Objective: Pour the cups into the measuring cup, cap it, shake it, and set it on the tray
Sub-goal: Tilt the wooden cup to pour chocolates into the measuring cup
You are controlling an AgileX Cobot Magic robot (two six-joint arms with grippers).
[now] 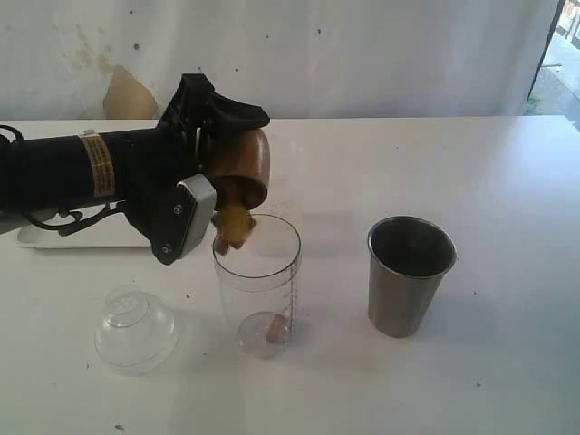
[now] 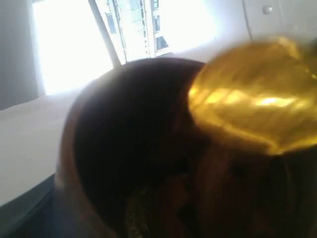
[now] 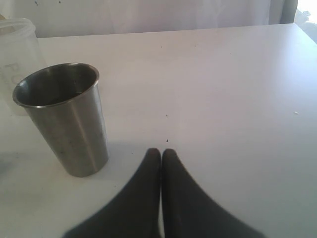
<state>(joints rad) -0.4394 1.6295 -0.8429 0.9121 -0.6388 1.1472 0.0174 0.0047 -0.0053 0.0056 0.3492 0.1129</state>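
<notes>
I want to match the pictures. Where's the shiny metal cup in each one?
Exterior view: steel tumbler right of the measuring cup.
Left wrist view: not in it; the wooden cup fills it.
Right wrist view: steel tumbler beyond the shut claw.
Shared landmark, those two views: measuring cup beside it.

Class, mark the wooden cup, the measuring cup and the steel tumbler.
wooden cup point(image 1: 246, 168): exterior view, its rounded brown side.
measuring cup point(image 1: 256, 288): exterior view, its clear front wall.
steel tumbler point(image 1: 410, 283): exterior view, its outer wall.
</notes>
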